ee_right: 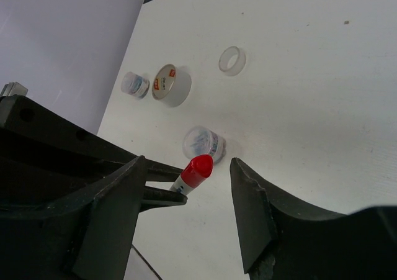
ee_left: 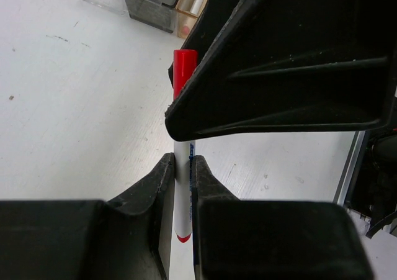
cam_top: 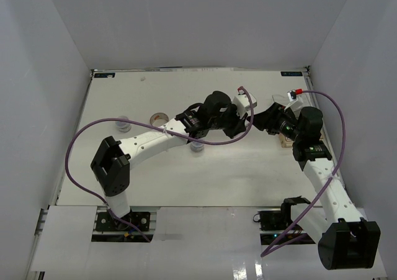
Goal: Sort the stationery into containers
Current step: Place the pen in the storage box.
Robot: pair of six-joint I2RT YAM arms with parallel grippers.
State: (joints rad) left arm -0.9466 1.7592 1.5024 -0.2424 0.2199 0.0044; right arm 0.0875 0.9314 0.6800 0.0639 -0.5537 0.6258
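The left gripper [ee_left: 182, 163] is clamped on the white barrel of the red-capped marker [ee_left: 183, 69]. Its two fingers [ee_left: 162, 177] press against either side, and the cap points away from the wrist. The right gripper [ee_right: 189, 167] stands spread wide, its jaws flanking the red cap with a gap on each side (no contact shows). The marker is held off the table [ee_right: 298, 94], near the organiser [ee_left: 149, 7]. On the white, lightly scuffed surface rest the tape roll [ee_right: 171, 85], the clear ring [ee_right: 232, 60], a clear tub [ee_right: 203, 143] close to the cap, and a second tub [ee_right: 134, 84] beside the roll. Plain pale walls [cam_top: 56, 56] enclose the table on three sides.
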